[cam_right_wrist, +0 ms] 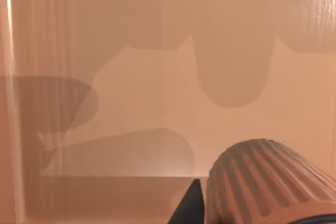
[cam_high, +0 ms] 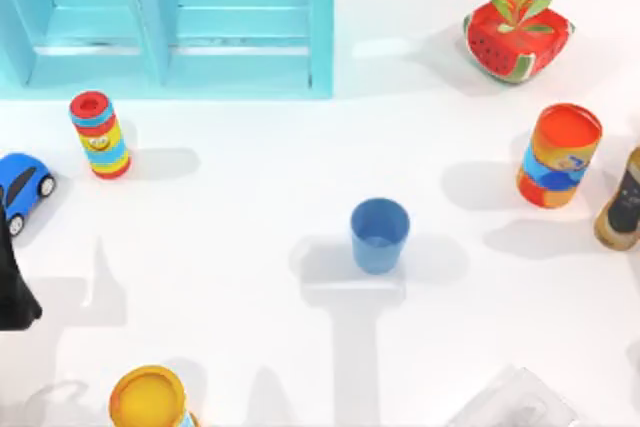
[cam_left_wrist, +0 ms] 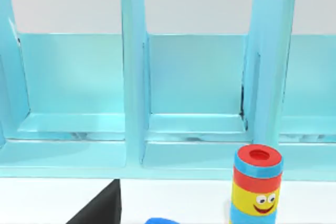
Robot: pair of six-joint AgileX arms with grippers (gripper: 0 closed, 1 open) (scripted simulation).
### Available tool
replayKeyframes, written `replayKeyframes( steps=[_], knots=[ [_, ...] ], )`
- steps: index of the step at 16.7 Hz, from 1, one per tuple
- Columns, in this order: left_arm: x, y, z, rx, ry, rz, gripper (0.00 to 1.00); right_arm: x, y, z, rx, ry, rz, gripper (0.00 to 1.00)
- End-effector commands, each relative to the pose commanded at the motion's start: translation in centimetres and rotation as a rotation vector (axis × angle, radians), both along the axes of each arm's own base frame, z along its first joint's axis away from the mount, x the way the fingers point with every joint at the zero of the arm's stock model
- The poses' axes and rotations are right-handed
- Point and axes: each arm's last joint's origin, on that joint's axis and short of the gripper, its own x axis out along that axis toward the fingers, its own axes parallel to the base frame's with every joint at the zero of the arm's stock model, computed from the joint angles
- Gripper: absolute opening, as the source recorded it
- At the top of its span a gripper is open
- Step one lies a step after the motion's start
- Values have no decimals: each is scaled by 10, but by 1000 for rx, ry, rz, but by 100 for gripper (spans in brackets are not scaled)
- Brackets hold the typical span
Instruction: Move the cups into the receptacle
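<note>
The plain blue cup (cam_high: 380, 235) stands upright in the middle of the table, with no gripper near it. The ribbed brown cup (cam_right_wrist: 262, 182) looms close in the right wrist view, and a dark part of my right gripper (cam_right_wrist: 188, 205) sits right beside its wall. Tan, glossy surfaces with soft shadows surround it, and I cannot tell whether it rests on them. A clear receptacle (cam_high: 515, 399) shows at the front edge, right of centre. My left gripper (cam_high: 12, 282) is parked at the left edge, its dark tip (cam_left_wrist: 100, 211) facing the shelf.
A cyan shelf (cam_high: 170, 17) spans the back left. A striped cylinder (cam_high: 99, 134) and a blue toy car (cam_high: 20, 187) stand before it. A watermelon planter (cam_high: 515, 32), an orange-and-blue can (cam_high: 558, 155) and a bottle (cam_high: 622, 202) stand at the right. A yellow-topped cylinder (cam_high: 148, 399) is at the front left.
</note>
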Motion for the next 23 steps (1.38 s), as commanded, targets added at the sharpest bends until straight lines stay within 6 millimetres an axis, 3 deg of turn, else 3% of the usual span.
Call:
replayKeyframes(
  steps=[7,18,20,23],
  knots=[
    [0,0,0,0,0,0,100,0,0,0,0,0,0,98],
    [0,0,0,0,0,0,100,1,-1,4,1,0,2,100],
    [0,0,0,0,0,0,100,2,-3,18,3,2,4,100],
    [0,0,0,0,0,0,100,4,-5,56,0,-3,-1,100]
  ],
)
